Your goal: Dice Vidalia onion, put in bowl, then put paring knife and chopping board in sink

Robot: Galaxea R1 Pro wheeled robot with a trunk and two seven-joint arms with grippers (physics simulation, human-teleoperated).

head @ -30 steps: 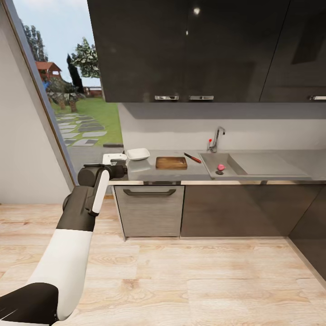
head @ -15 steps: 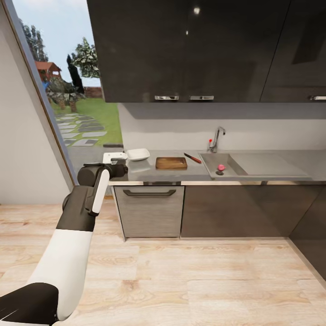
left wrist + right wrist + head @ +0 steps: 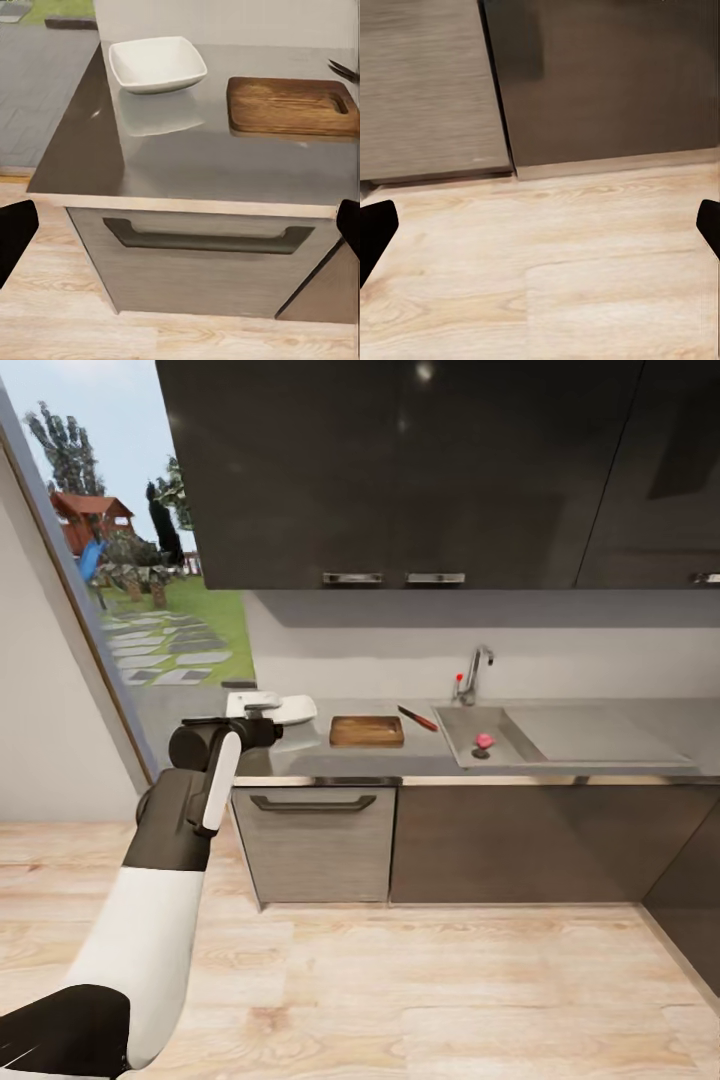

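Head view: left claw (image 3: 262,705), spread wide, overlaps bowl (image 3: 285,709) beside chopping board (image 3: 366,731); right claw (image 3: 540,225) also wide

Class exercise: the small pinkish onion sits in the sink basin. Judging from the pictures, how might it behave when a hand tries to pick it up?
The Vidalia onion looks rounded, so it will probably roll if nudged. It lies by the drain in the smooth steel sink, where it may well slide. It looks small, so likely light.
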